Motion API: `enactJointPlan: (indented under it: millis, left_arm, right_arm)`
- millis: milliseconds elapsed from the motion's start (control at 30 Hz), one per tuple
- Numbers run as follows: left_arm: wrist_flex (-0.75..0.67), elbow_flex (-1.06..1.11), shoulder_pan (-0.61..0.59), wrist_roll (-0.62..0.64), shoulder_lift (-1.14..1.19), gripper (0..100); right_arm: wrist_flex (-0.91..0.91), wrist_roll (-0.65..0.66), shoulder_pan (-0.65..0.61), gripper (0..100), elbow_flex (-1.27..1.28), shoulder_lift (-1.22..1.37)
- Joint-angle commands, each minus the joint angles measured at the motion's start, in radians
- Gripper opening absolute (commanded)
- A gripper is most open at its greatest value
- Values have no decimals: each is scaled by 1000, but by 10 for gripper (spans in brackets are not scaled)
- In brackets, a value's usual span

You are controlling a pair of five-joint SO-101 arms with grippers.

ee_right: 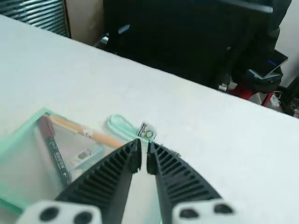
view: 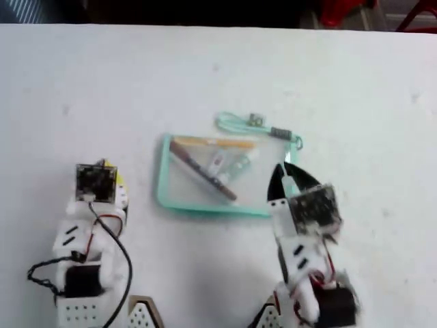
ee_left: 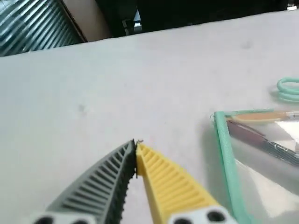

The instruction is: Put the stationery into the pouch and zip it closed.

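Observation:
A clear pouch (view: 179, 193) with a teal border lies flat at the table's middle. Inside it are a brown pen (view: 201, 174), an orange pencil (view: 212, 143) and small white items. A teal cord (view: 235, 124) with a small tag (view: 257, 120) trails from its far right corner. My right gripper (view: 283, 168) sits over the pouch's right edge, its black fingers (ee_right: 126, 161) nearly touching, with nothing seen between them. My left gripper (ee_left: 136, 145) is shut and empty, resting to the left of the pouch (ee_left: 224, 149). The pouch (ee_right: 28, 140) and cord (ee_right: 119, 127) lie beyond the right fingertips.
White tabletop (view: 218, 75) stretches open behind and beside the pouch. Dark room and a chair (ee_right: 187, 42) lie past the far edge. Both arm bases stand at the near edge.

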Motion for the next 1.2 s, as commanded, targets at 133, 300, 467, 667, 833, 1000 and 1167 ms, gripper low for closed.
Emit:
enactJointPlan:
  millis: [133,300,467,667,833,1000,1167]
  left_arm:
    - [-92,35,21,-8,-7,24]
    - [0,35,22,-8,-7,24]
    - [153,35,15,-8,-7,24]
    - [345,35,22,15,-7,24]
    - [353,35,16,101,-7,24]
    - [427,35,19,101,-7,24]
    - [552,35,22,100,-7,24]
  right_arm:
    - [-398,-2,-2,25,379,-5]
    - [-420,-6,71,25,405,8]
    - [-335,-8,140,25,405,15]
    - [-107,-9,159,25,405,10]
    - [22,-9,163,21,405,8]
    - [90,-8,159,24,405,8]
    - [134,-8,156,20,405,15]
